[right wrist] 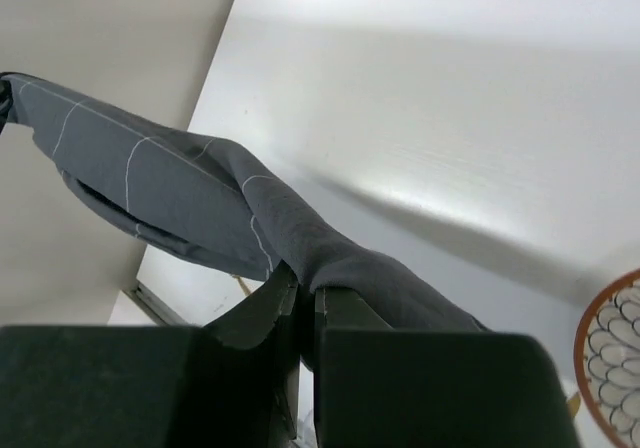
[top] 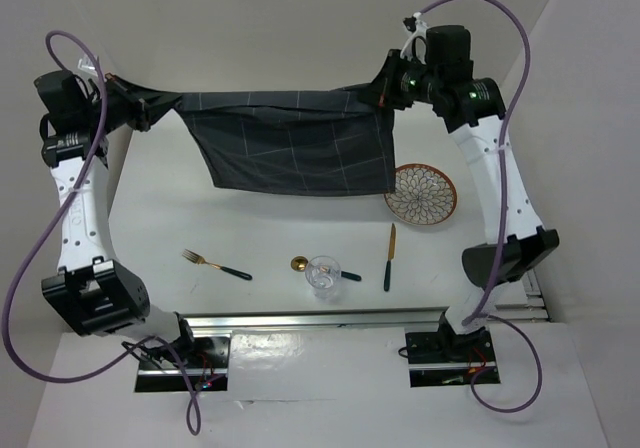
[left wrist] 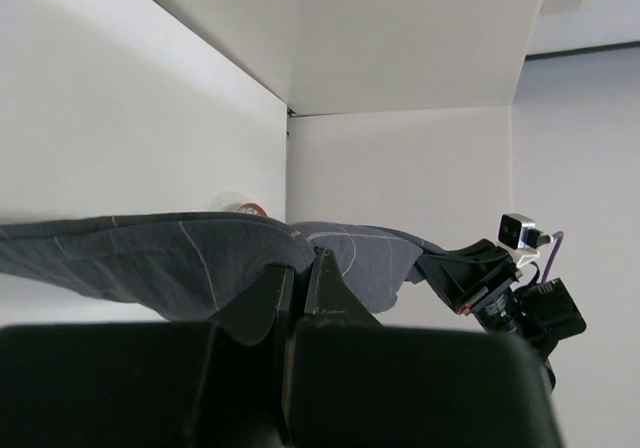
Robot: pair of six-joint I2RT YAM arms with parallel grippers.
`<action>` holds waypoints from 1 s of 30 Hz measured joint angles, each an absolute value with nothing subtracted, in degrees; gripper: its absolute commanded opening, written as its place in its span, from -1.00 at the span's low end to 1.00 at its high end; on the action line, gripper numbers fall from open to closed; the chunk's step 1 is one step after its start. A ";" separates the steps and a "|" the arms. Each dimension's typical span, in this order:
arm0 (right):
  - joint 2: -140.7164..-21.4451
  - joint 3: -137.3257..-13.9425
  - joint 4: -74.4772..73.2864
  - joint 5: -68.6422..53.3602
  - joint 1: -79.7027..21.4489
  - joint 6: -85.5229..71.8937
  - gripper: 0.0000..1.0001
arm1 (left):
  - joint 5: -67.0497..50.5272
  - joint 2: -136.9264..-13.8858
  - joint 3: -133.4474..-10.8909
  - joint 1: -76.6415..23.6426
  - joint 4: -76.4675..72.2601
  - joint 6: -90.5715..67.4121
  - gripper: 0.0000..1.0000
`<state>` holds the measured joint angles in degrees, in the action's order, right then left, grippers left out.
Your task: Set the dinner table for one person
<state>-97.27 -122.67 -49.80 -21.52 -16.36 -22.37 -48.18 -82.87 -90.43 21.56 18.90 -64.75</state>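
By my reading, you are only at the start of this place setting. Your left fingers are pressing together on one top corner of the dark grey cloth with thin pale grid lines, and your right fingers are pinching the opposite corner. The cloth is hanging stretched between the two arms above the far half of the large plain white rectangular desk, which is lying beneath both arms and reaching from their bases to the back wall. The cloth's lower edge is sagging toward the desk, though I cannot tell whether it is touching the surface. Nothing is sitting in a finished arrangement yet. The round plate with the orange rim and dark petal pattern is resting off to the right, just beside the cloth's hanging right edge. The gold fork with the dark green handle is lying toward the left, well apart from the plate, and the gold knife with the dark green handle is lying nearer you than the plate. The clear drinking glass is standing at the near middle, with the gold spoon lying against it, its handle passing behind the glass. As I am judging it, you are left with spreading the cloth flat on the desk, moving the plate onto it, and gathering the fork, knife, spoon and glass around the plate.
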 measured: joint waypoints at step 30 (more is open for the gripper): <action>-106.13 -81.03 -30.96 -31.83 -11.81 -27.57 0.90 | -45.80 -91.46 -72.18 18.87 31.64 -51.72 1.00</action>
<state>-106.13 -81.03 -30.96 -31.83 -11.81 -27.57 -45.80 -91.46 -72.18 18.87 31.64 -51.72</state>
